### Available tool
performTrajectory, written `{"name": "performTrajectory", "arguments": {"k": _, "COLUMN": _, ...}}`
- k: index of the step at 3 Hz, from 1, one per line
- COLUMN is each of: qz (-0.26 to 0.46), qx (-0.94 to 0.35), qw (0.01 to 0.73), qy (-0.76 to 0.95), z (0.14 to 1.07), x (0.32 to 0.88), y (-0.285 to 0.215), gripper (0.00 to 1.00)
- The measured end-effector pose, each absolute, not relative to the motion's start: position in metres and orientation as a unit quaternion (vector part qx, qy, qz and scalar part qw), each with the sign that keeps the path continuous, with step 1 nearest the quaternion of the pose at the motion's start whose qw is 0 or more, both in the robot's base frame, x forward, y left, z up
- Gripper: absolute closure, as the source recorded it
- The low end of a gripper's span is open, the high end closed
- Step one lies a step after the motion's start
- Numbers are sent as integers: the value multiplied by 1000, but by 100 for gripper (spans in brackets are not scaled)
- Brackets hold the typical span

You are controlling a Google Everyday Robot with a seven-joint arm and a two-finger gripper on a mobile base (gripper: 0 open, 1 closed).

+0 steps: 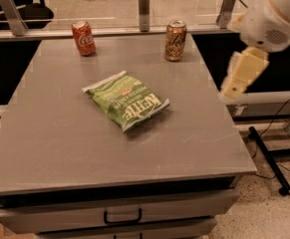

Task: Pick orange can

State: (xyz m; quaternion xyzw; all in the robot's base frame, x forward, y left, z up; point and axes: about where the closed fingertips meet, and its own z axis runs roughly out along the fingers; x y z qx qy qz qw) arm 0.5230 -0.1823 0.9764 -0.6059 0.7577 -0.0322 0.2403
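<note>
Grey surface [60, 133]: orange can [175, 41] upright at far edge. Gripper [236, 78] hangs off right side, apart; it is fully open. Approach step; reach toward can judged next.

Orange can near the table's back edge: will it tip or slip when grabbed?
The copper-orange drink can stands upright, narrow-based, so a sideways nudge probably tips it. Its smooth metal wall may slip. The gripper hangs right of the grey table.
</note>
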Motion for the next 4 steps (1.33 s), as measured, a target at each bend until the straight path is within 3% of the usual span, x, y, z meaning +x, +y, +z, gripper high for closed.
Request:
{"name": "performTrajectory", "arguments": {"k": 2, "qz": -31, "qx": -555, "qw": 358, "qy": 751, "z": 992, "x": 656, "y": -146, "gripper": 0}}
{"name": "performTrajectory", "arguments": {"k": 4, "qz": -30, "qx": -553, "qw": 362, "qy": 750, "z": 993, "x": 661, "y": -145, "gripper": 0}}
